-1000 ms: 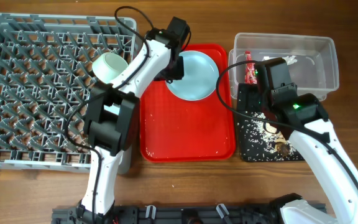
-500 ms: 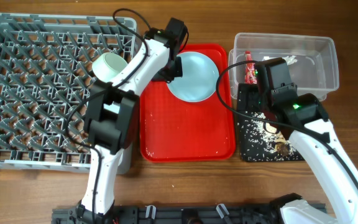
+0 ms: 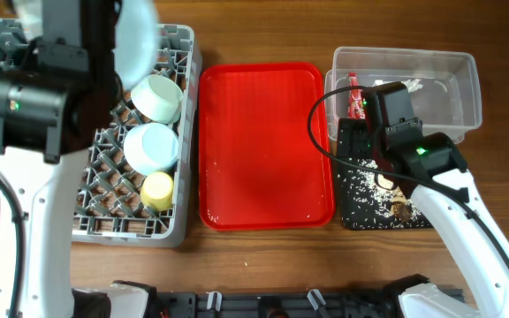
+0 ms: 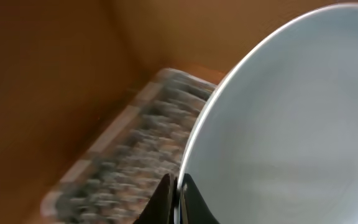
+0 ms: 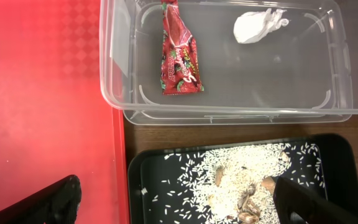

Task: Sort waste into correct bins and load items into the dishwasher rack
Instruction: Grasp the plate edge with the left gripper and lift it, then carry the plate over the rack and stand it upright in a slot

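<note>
Wooden tabletop carries everything, and the grey dishwasher rack fills its left side. Right of the rack lies the flat red serving tray, with nothing on it. At the far right stands the clear tub, and the black tray sits just in front of it. The left arm looms over the rack. The left gripper has its fingers pinched tight on the rim of the pale blue plate, held in the air above the rack's far side. On the rack's right side, from far to near, are a white cup, the pale blue bowl and the yellow cup. The right gripper hangs over the black tray with its jaws spread wide, gripping nothing. Inside the tub lie the red wrapper and the white tissue. Food scraps and crumbs are strewn across the black tray.
</note>
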`<state>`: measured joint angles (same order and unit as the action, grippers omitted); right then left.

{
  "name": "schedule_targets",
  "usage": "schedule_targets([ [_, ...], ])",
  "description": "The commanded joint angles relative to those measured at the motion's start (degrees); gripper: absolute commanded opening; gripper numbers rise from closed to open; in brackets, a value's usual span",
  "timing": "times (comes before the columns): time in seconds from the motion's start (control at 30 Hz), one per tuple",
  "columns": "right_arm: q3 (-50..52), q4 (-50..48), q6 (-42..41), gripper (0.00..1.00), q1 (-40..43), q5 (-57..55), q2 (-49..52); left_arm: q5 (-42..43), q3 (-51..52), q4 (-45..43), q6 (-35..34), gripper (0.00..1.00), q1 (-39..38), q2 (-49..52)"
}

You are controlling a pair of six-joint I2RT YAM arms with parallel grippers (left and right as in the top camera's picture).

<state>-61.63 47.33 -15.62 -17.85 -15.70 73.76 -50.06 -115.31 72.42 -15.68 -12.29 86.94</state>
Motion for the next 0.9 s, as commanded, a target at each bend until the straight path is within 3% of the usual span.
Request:
schedule_targets([
  [0.0, -0.3, -0.2, -0.9, 1.0, 0.2, -1.0, -0.1, -17.3, 1.7, -2.1, 2.2, 0.04, 5.1, 4.3],
  [0.1, -0.3, -0.2, -0.9, 1.0, 0.2, -1.0, -0.1, -17.4, 4.2, -6.4, 3.1, 0.04, 9.3, 6.5],
  [0.37, -0.3, -0.2, -0.9, 1.0, 0.2, -1.0, -0.1, -18.9, 7.5, -19.6, 17.0, 0.04, 12.8, 12.2],
  [0.63, -0.3, -0.2, -0.9, 1.0, 0.2, -1.0, -0.1, -18.7, 7.6, -21.7, 17.0, 0.04, 12.8, 18.5],
  [0.77, -0.3, -0.2, -0.9, 1.0, 0.2, -1.0, -0.1, -13.6, 7.6, -25.7, 22.5, 0.04, 12.4, 21.8],
  [0.87, -0.3, -0.2, -0.9, 1.0, 0.2, -1.0, -0.1, -8.4, 7.7, -31.5, 30.6, 0.04, 11.4, 22.8],
])
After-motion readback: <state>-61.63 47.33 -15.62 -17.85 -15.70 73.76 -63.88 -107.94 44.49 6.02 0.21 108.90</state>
